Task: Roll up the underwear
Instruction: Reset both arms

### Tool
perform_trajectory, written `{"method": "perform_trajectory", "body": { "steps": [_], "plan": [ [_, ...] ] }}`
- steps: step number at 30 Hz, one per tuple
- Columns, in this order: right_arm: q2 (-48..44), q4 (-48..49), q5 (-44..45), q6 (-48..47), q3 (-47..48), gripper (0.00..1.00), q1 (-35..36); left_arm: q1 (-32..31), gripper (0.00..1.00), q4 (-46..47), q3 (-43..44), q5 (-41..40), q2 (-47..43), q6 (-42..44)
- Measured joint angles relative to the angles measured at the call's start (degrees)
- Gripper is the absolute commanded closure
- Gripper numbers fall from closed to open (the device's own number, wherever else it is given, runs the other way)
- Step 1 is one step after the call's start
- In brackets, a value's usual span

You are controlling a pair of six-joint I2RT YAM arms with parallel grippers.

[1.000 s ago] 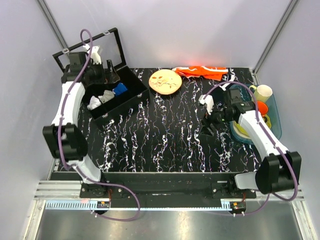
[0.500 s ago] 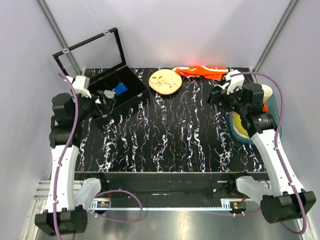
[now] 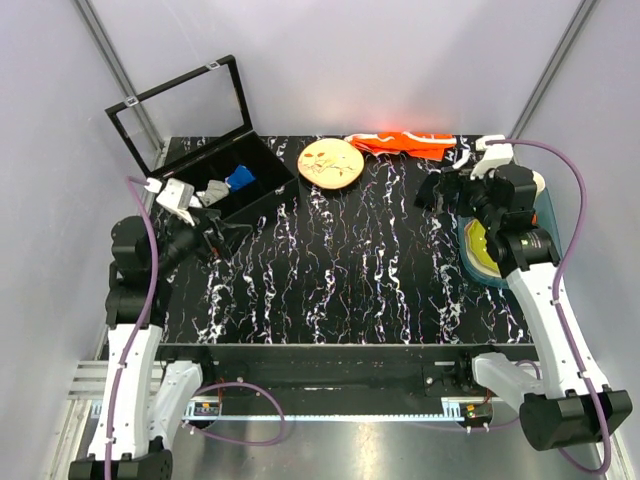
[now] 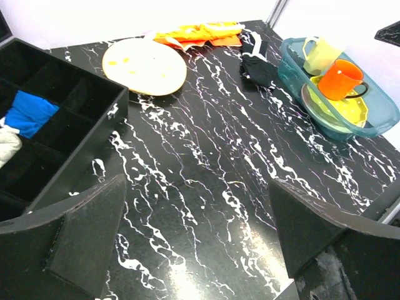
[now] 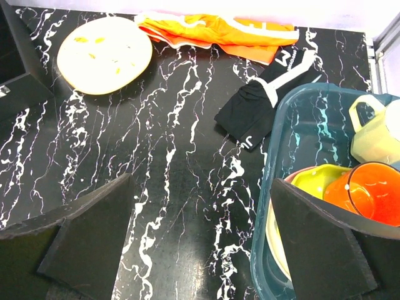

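One pair of underwear [image 3: 240, 178] is on record. You will find it as a black garment with a white waistband beside the teal tub, at about 2 o'clock on the marbled black table [image 3: 330, 280] in the top view. Nothing grips it.

A royal-blue bundle sits in a compartment of the divided black box, and a pale cloth [image 3: 205, 192] in the neighbouring compartment, at the bundle's 8 o'clock. Any white trim on the bundle cannot be made out. The box's lid [image 3: 170, 85] stands open behind it.

Your left gripper [image 3: 222, 231] is just outside the box's near wall, at the box's 6 o'clock. Its wrist view shows the fingers [image 4: 87, 237] spread wide, with only bare table between them. It holds nothing.

Your right gripper [image 3: 432, 195] is close to the underwear, at about 2 o'clock on the table. Its fingers [image 5: 94, 231] are likewise spread wide over bare table and are empty.

Other items noted:
- A cream plate [image 3: 330, 163] is at 12 o'clock, just beside the box's far corner.
- An orange cloth [image 3: 405, 143] lies along the far edge at 1 o'clock.
- The underwear lies between that cloth and the teal tub [image 5: 300, 125], touching the tub's rim.
- The tub, at 3 o'clock, holds a yellow mug [image 5: 375, 134] and an orange cup [image 5: 369, 200].
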Motion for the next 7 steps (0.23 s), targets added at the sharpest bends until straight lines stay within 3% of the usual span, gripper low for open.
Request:
{"method": "perform_trajectory", "body": {
  "steps": [7],
  "plan": [
    [-0.44, -0.02, 0.11, 0.79, -0.02, 0.00, -1.57, -0.57, 0.01, 2.12, -6.97, -0.66, -6.01, -2.56]
  ]
}}
